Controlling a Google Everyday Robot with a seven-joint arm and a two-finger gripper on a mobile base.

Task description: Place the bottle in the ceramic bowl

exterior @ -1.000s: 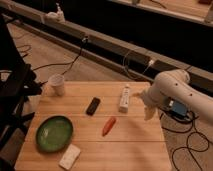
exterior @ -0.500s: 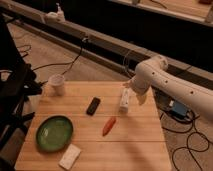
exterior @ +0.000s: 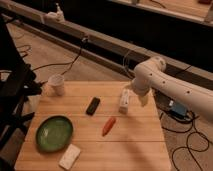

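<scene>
Camera view: wooden table (exterior: 145, 145), cabled floor (exterior: 45, 52); jaws spread above and just right of bottle (exterior: 124, 101).

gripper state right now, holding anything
gripper: open, holding nothing, hovering above and just right of the bottle

bowl (exterior: 54, 133) front-left on table (exterior: 142, 147) | bottle (exterior: 124, 101) right-centre | fingers (exterior: 143, 98) just right of bottle
</scene>
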